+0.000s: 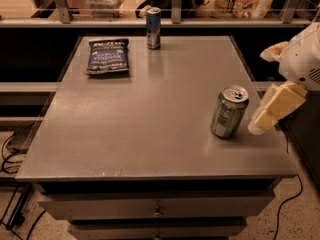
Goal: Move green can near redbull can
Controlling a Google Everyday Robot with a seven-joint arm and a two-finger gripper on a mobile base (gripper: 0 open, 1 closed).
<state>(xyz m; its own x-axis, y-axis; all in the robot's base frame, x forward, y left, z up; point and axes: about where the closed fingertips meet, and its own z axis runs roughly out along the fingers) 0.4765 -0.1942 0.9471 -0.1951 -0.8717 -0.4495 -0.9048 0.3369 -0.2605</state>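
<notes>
A: Green can (229, 112)?
B: Upright on the counter (150, 114), toward its right front corner; well apart from the redbull can (153, 28) at the far edge.
A: Left of the redbull can?
B: Blue chip bag (107, 56), lying flat.
A: Gripper (260, 91)?
B: Hovering just right of the green can, not touching.
A: Jaws?
B: Spread apart, holding nothing.

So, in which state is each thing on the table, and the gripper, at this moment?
green can: upright, near right edge, not held.
redbull can: upright, at far edge.
chip bag: lying flat.
gripper: open, just right of the green can, holding nothing.
</notes>
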